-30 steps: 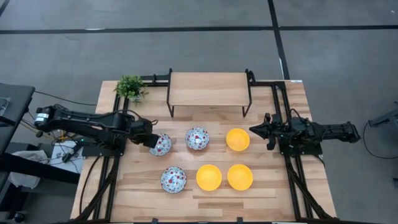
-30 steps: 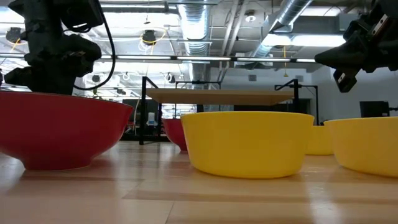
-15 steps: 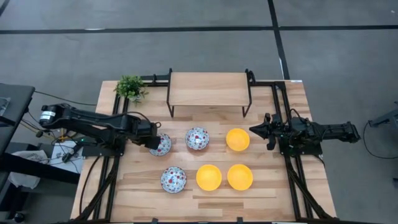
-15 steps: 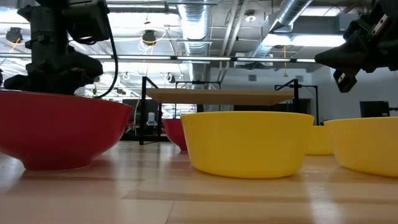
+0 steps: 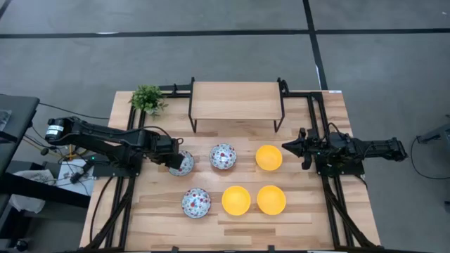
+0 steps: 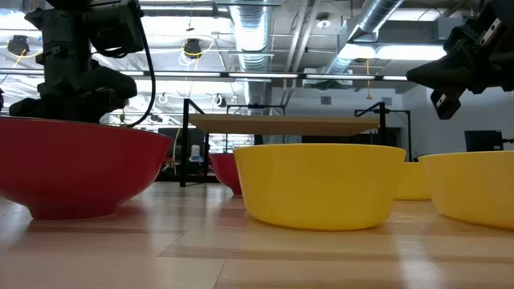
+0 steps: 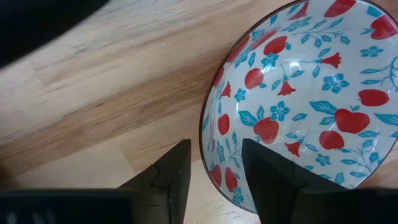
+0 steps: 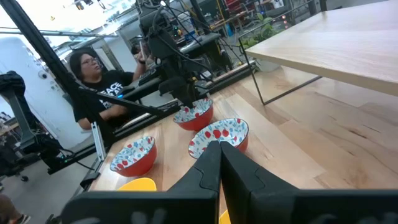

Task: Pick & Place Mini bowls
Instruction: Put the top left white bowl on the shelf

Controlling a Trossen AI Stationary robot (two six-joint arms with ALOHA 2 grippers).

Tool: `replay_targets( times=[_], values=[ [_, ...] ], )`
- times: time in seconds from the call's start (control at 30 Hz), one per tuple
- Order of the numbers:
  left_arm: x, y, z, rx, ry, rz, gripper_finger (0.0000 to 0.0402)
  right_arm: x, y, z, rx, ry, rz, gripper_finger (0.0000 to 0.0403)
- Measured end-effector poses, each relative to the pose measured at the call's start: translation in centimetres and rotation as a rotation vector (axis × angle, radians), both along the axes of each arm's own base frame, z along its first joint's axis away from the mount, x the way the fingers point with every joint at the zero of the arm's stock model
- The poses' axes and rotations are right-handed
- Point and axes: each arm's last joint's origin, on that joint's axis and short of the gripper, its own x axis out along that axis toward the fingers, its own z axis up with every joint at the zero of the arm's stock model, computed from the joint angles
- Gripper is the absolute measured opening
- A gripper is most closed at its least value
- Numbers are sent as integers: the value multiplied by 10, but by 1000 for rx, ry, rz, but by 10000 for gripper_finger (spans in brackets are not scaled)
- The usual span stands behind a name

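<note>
the left end effector (image 7: 214, 171) straddles the rim of a floral bowl (image 7: 311, 93), one finger inside and one outside, the gap not yet clenched on it. this bowl (image 5: 182, 163) sits at the left end of the far row on the surface (image 5: 309, 211). best to seat deeper over the rim before squeezing, then lift straight up. farther off, the right end effector (image 5: 287, 147) waits clenched and empty by a yellow bowl (image 5: 268, 157).

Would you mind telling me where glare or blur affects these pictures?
Low view: ceiling lights wash out the background behind the near yellow bowl. Left wrist view: the floral bowl shows a glossy highlight, and the dark fingers look soft. High view: even light.
</note>
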Motion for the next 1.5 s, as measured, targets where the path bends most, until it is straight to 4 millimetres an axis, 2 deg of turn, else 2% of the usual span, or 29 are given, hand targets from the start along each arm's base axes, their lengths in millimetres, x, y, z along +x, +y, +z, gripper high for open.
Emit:
replay_targets(
  times=[0.4, 0.6, 1.03, 1.5],
  values=[
    [0, 0, 0, 0, 4, 0, 70, 0, 0, 0, 0, 0, 0, 0],
    [0, 0, 1, -2, -6, 3, 13, 0, 0, 0, 0, 0, 0, 0],
    [-1, 0, 3, -5, -14, 0, 9, 0, 0, 0, 2, 0, 0, 0],
    [-15, 0, 32, -27, -216, -6, 7, 0, 0, 1, 3, -13, -1, 0]
  ],
)
